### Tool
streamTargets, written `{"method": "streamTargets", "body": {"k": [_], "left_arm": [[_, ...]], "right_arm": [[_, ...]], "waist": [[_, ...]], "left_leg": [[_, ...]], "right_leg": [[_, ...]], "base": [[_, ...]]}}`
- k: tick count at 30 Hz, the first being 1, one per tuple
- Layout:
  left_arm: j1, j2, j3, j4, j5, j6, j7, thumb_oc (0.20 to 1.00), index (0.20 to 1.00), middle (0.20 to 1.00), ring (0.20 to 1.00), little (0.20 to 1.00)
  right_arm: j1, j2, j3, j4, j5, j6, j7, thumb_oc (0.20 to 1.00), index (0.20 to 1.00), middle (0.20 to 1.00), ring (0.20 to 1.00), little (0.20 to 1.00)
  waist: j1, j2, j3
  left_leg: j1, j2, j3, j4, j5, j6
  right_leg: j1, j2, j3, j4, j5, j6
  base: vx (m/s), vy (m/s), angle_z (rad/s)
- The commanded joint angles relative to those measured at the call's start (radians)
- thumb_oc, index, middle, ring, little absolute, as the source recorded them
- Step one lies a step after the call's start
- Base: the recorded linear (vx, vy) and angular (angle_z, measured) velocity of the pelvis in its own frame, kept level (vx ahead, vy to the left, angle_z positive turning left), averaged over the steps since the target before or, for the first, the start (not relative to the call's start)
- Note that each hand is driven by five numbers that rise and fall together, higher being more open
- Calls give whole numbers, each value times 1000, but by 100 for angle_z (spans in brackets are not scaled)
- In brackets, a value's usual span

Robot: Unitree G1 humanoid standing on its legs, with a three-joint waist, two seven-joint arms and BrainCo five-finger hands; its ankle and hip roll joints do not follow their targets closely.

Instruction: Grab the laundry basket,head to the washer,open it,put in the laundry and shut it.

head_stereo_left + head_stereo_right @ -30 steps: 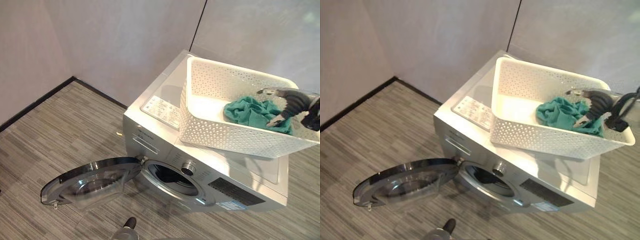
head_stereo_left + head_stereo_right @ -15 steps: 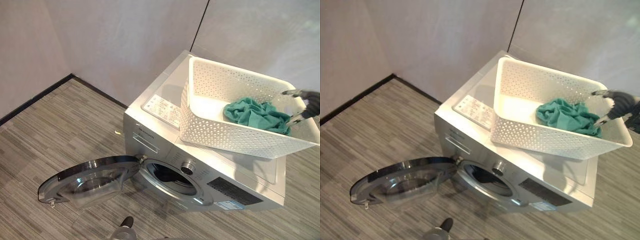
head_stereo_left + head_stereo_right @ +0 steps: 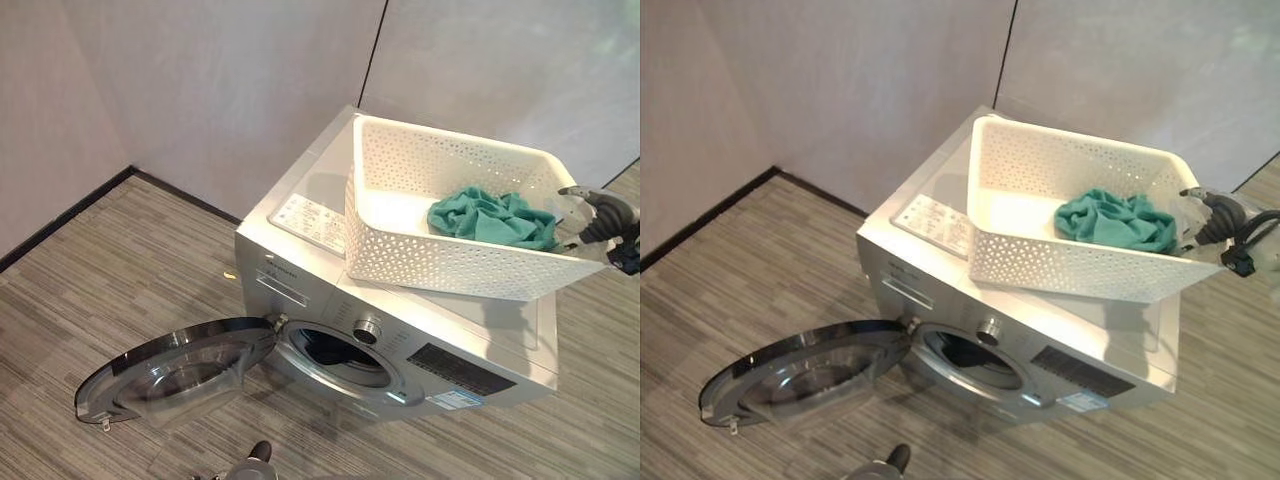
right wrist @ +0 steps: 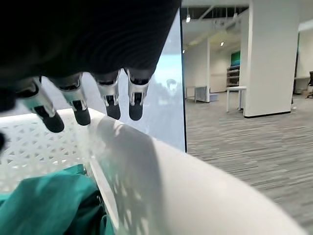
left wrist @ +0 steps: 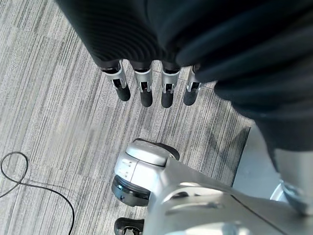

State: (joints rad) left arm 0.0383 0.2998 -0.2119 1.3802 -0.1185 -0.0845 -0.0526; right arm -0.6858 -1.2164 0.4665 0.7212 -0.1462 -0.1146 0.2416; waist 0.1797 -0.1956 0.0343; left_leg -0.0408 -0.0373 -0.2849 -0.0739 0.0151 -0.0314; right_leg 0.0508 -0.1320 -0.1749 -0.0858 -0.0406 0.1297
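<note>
Overhead, the washer (image 3: 400, 340) stands door (image 3: 170, 370) open, the white laundry basket (image 3: 440, 260) resting on top with teal laundry (image 3: 490, 218) inside. The right hand (image 3: 600, 215) sits at the basket's right rim, fingers (image 4: 110, 100) relaxed, empty. The left hand (image 5: 146, 73) hangs over floor (image 5: 49, 107), fingers straight.

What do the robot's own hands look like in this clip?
The left hand and right hand match: a dark ribbed cover over the back of the hand and wrist, then a row of silver fingers ending in rounded dark tips. From the head, the right hand looks mostly dark grey to black.
</note>
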Motion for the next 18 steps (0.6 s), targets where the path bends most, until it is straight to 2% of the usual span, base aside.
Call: {"method": "streamTargets", "body": {"k": [1, 4, 11, 15, 18], "left_arm": [[6, -77, -6, 43, 19, -14, -14, 1000, 1000, 1000, 1000, 1000], [12, -75, 2, 51, 28, -12, -8, 1000, 1000, 1000, 1000, 1000], [24, -60, 9, 59, 24, -10, -5, 1000, 1000, 1000, 1000, 1000], [24, -58, 16, 56, 12, -9, 0, 1000, 1000, 1000, 1000, 1000], [20, -60, 18, 53, 5, -9, -2, 1000, 1000, 1000, 1000, 1000]], "right_arm": [[-21, -8, 122, 38, -38, -3, 33, 1000, 1000, 1000, 1000, 1000], [-78, -7, 155, 55, -85, 2, 17, 1000, 1000, 1000, 1000, 1000], [-312, -108, 251, -42, -145, 16, -27, 1000, 1000, 1000, 1000, 1000], [-332, -137, 222, -179, -148, 30, -37, 1000, 1000, 1000, 1000, 1000], [-253, -136, 132, -271, -139, 36, -40, 1000, 1000, 1000, 1000, 1000]], "waist": [[33, -14, -8], [40, -13, -8], [51, -27, -28], [49, -28, -31], [52, -30, -32]], "left_leg": [[-81, 25, -35, -13, 44, 26], [-84, 23, -37, -13, 44, 26], [-81, 21, -46, -13, 41, 25], [-79, 22, -53, -13, 40, 25], [-80, 22, -59, -13, 38, 27]], "right_leg": [[-104, -26, -8, -1, 156, 41], [-106, -27, -9, -1, 157, 41], [-96, -27, -20, -1, 155, 42], [-92, -26, -26, -1, 153, 42], [-90, -27, -32, -1, 151, 41]], "base": [[0, 0, 0], [3, 0, -1], [3, 0, 0], [0, 0, 0], [7, -3, 3]]}}
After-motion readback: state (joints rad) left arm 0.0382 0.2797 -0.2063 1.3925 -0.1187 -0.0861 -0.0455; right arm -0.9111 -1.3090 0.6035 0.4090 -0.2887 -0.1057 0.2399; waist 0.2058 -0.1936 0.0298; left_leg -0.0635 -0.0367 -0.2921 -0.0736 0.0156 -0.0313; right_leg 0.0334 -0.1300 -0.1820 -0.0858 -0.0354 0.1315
